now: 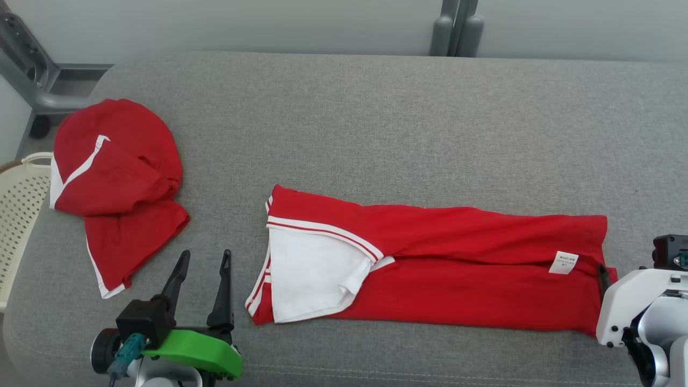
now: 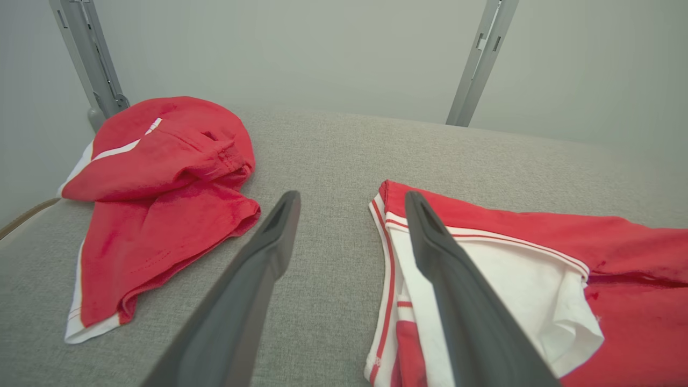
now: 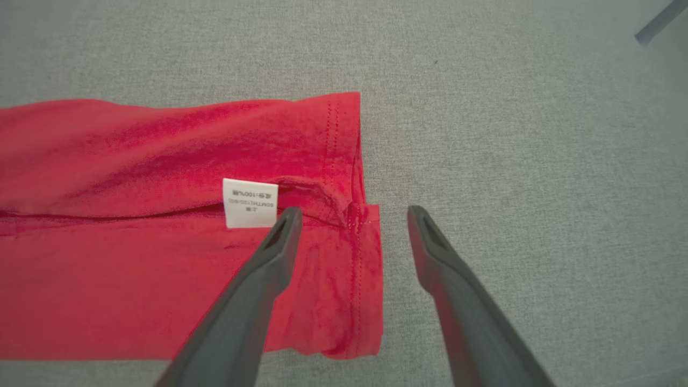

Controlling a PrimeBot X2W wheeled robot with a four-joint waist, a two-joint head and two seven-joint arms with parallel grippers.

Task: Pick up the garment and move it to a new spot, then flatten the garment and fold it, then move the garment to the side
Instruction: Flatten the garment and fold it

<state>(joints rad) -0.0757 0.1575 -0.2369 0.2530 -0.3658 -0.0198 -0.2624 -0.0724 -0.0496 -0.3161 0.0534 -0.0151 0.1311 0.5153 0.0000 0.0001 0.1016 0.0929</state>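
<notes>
The left pincer (image 1: 206,257) hangs released and empty beside the white sleeve (image 1: 312,274) of the garment (image 1: 457,279). The right pincer (image 3: 352,215), also released, has one finger on either side of the opposite hem. The garment lies folded lengthwise on the grey bench (image 1: 376,118), well apart from a crumpled red cloth (image 1: 113,172).

"Can you read that label (image 3: 250,202) on the garment (image 1: 457,269)?"

"No. The print's too small, even in the right wrist view."

"And the right gripper (image 3: 352,215)?"

"In the head view its white wrist housing (image 1: 623,306) covers most of it. One dark finger (image 1: 603,278) pokes out by the hem."

"The basket (image 1: 21,215)?"

"It's cut off at the left edge, so I can't tell its full shape. The crumpled red shirt (image 1: 115,161) folds over itself and hides its lower layers."
</notes>
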